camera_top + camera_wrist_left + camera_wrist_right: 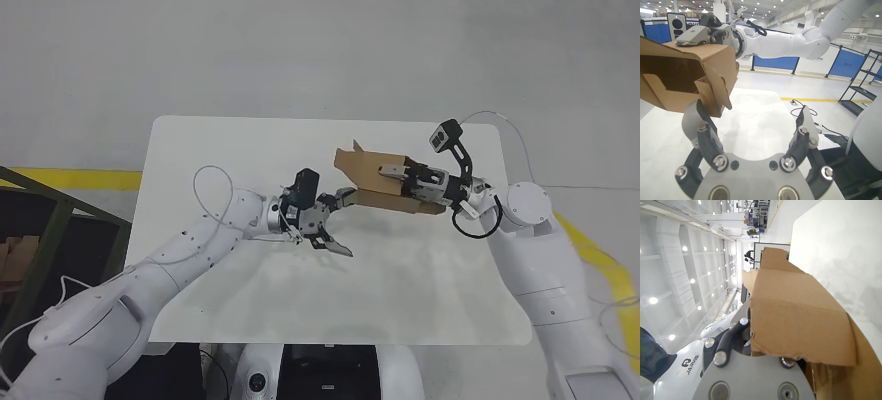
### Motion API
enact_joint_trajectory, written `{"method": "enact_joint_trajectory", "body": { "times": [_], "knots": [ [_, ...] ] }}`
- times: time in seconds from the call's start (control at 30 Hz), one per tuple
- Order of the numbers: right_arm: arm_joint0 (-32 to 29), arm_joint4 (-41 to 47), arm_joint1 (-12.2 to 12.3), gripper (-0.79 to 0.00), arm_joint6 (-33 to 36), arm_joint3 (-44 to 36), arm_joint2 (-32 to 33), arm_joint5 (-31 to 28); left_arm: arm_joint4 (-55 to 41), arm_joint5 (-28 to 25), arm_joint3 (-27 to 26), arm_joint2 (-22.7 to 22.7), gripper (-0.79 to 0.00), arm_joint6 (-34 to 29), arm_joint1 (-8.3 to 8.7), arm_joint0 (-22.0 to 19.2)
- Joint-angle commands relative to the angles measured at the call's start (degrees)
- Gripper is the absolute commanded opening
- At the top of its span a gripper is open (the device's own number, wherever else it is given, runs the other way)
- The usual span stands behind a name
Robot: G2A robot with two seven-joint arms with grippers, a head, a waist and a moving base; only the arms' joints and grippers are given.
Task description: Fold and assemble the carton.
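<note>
Right gripper is clamped on the carton. In the left wrist view, one grey finger of that right gripper presses flat on the top panel. The other finger is hidden by the cardboard.

The brown carton juts straight out ahead of that gripper, and its open end faces the left gripper. It looks lifted clear of the white table.

The left gripper is wide apart, holding nothing. One black-padded fingertip sits right at the lower corner of the carton's open mouth, just beside the cardboard edge. Whether it actually touches, I can't tell. The other fingertip hangs well off to the side, over bare table.

At that open mouth the carton's end isn't closed. A loose flap dangles at the corner nearest the left gripper, bent outward. The dark inside of the box shows just behind it.

From the right wrist, the carton lies directly over its own gripper, panels creased, with one tall flap standing up at the far end.
</note>
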Motion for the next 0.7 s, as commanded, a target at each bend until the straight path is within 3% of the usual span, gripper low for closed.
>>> {"method": "enact_joint_trajectory", "body": {
  "times": [0.0,0.67],
  "knots": [
    [0.0,0.0,0.0,-0.785,0.1,-0.1,-0.1,0.0,-0.4,0.0,0.0,0.0,0.000,0.0,0.03,0.0],
    [0.1,0.0,0.1,-0.785,0.4,-0.1,-0.5,-0.2,-4.3,0.0,-0.3,0.1,0.000,0.0,0.55,-0.5]
  ]
}}
